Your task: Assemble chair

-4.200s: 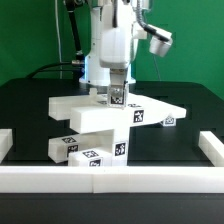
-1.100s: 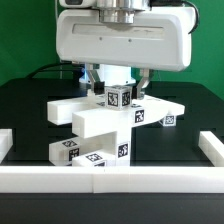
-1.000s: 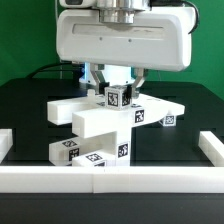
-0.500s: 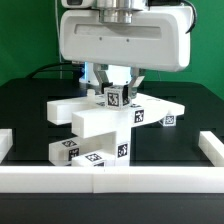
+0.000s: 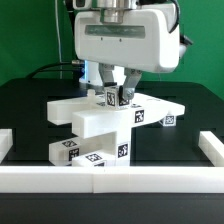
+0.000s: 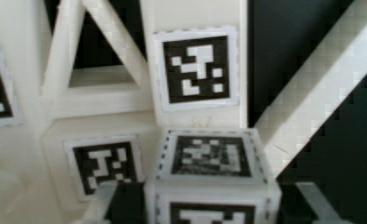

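Note:
The chair is a stack of white blocky parts with square tags at the table's middle. A wide slab [image 5: 100, 118] lies across tagged lower parts [image 5: 92, 150]. A small tagged cube [image 5: 114, 98] sits on top of the slab. My gripper [image 5: 115, 92] hangs straight above it, and its fingers [image 5: 127, 88] stand closed on either side of the cube. In the wrist view the cube [image 6: 212, 165] lies between the two fingers [image 6: 127, 205]. The gripper [image 6: 219, 208] is closed on the cube.
A small tagged white block [image 5: 168, 121] rests at the slab's end on the exterior view's right. A long white border rail [image 5: 110, 179] runs along the front, with short ends at both sides [image 5: 210, 148]. The table is black, the backdrop green.
Four seconds ago the fingers were close on the cube. Over the last second the hand has come to look smaller. The cube has turned in place with the hand.

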Tool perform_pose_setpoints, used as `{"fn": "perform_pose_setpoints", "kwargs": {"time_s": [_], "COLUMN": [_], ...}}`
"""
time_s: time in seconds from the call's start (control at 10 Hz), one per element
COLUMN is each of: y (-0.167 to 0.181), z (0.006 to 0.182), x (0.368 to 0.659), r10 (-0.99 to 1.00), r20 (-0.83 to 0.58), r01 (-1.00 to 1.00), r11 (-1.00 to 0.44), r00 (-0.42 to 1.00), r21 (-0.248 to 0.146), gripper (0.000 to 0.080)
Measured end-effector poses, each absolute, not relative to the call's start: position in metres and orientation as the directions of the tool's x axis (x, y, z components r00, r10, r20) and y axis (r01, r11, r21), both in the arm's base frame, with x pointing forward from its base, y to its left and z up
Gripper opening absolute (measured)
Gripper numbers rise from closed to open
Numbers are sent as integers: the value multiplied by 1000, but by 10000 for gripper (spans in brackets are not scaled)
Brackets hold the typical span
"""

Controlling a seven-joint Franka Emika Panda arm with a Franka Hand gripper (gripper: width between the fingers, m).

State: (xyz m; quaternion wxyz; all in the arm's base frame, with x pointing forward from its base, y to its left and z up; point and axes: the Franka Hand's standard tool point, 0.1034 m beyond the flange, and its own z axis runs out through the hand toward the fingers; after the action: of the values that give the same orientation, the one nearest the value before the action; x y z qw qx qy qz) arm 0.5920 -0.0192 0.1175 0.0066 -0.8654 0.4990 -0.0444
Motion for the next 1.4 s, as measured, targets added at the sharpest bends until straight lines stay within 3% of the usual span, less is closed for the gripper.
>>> {"fn": "perform_pose_setpoints", "kwargs": {"time_s": [0.6,1.4], "y": [-18,-14], "z": [117,117], "x": [592,593], "r10": [-991,-947], "r20": [42,-18], "r01": [-988,-943], "r11": [-129,322], "r00": [126,-321], "r21": [-79,-89], "gripper": [288,288]}}
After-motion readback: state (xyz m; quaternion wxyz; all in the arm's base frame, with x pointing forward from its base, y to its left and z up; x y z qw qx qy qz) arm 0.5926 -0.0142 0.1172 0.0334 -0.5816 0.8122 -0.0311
